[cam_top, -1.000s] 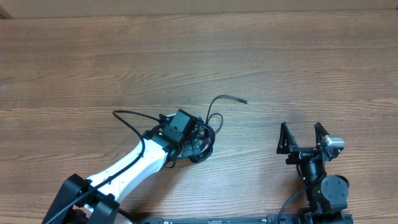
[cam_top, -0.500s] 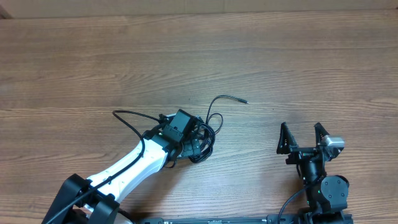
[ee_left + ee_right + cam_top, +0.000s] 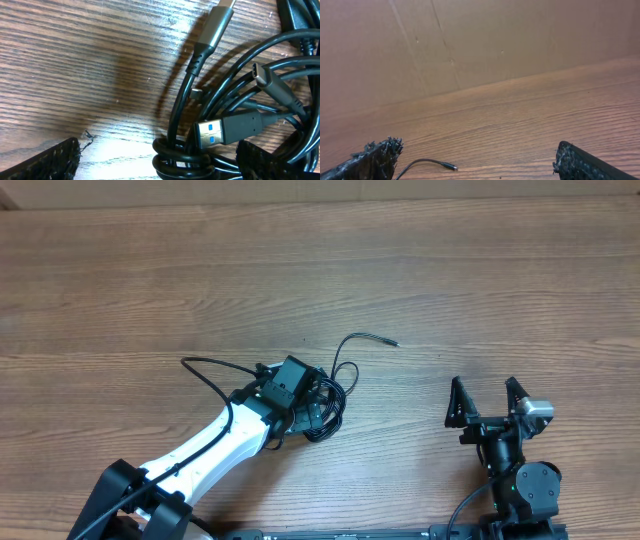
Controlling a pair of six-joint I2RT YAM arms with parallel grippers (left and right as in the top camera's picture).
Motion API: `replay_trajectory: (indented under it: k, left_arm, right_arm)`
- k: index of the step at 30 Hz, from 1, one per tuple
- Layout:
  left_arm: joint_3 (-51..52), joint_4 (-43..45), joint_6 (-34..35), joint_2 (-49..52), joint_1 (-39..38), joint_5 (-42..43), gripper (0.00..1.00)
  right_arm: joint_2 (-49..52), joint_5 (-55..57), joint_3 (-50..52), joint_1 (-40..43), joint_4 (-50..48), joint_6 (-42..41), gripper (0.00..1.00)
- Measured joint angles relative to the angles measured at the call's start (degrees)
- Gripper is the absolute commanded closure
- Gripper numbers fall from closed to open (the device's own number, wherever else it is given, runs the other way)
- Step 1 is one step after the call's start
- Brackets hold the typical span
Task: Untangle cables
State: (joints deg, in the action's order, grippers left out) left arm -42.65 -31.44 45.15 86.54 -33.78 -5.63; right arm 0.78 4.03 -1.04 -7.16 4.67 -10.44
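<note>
Still no shift in the cables.

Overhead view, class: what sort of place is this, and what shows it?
Probably a robotics test bench, not a home: a white-and-black robot arm and a black robot arm at a wood-grain table, a tangle of thin black cables with USB plugs, and a plain brown cardboard-like backdrop.

Overhead: high above, facing straight down on the whole tabletop.
Left wrist: very near, tilted down onto the cables; left fingers at the lower corners.
Right wrist: low, facing across the tabletop toward a brown wall; right fingers at the lower corners.
Shared: overhead and right wrist both catch the loose cable end.
</note>
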Motion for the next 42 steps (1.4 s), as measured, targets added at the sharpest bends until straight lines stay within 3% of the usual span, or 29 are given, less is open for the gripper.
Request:
replay_trajectory:
  k: [42]
  left_arm:
    - [2.4, 1.4, 0.2, 0.0, 0.0, -1.1, 0.0]
  right_arm:
    - [0.0, 0.0, 0.0, 0.0, 0.0, 0.0, 0.0]
